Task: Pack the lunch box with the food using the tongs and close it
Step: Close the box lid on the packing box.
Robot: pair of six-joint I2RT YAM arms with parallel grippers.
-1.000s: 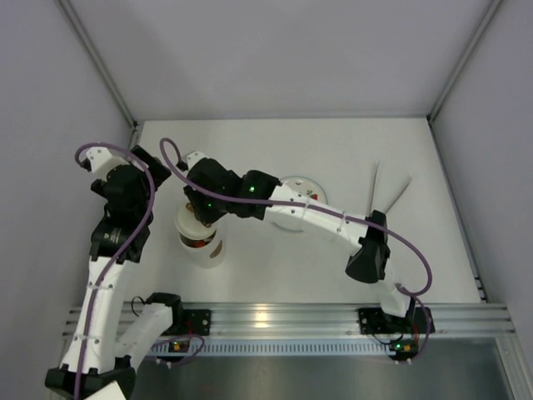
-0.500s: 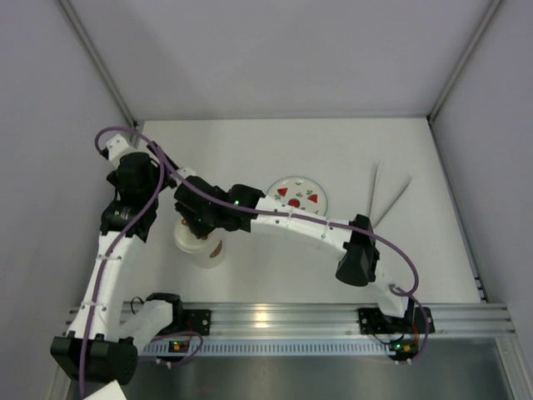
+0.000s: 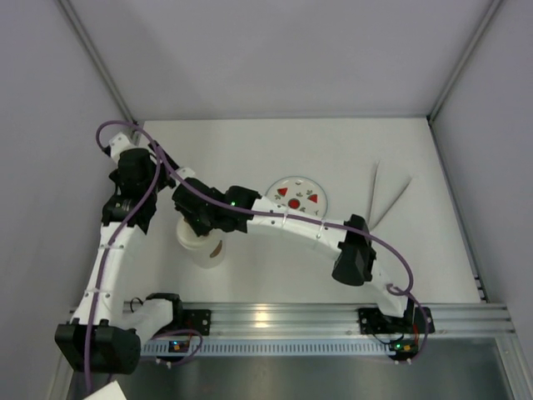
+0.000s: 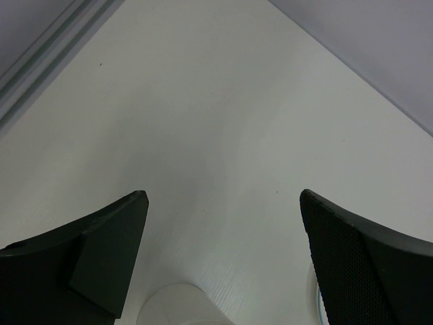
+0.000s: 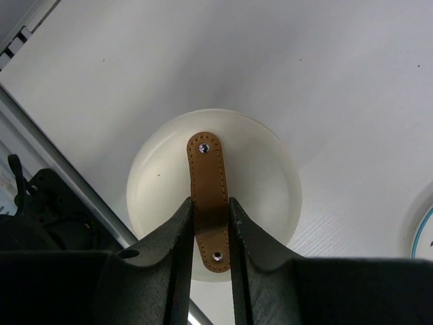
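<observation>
At the left-centre of the counter [image 3: 275, 150] stands the lunch box [image 3: 202, 250], a white cylindrical tub, upright, with a small brown mark on the side wall that faces the near edge. Its round white lid [image 5: 257, 169] lies over the mouth of the tub; whether the lid is fully seated cannot be told. A brown stitched strap [image 5: 206, 169], fixed by a rivet at each end, runs across the middle of the lid.

The right gripper [image 5: 211, 215] is directly above the lunch box. Its jaws are drawn together and pinch the strap near its middle. The right arm reaches across the counter from its base at the near right to this point.

The left gripper [image 4: 222, 203] hangs beside the lunch box, toward the left wall. Its jaws stand wide apart with only bare counter between them, and a rounded white edge shows at the bottom of its wrist view.

To the right of the lunch box, apart from it, lies a flat round plate [image 3: 298, 185] printed with red triangles. Farther right, well apart from the plate, the tongs [image 3: 376, 187] lie flat on the counter, their two legs spread toward the far wall. An aluminium rail [image 3: 275, 317] borders the near edge of the counter.
</observation>
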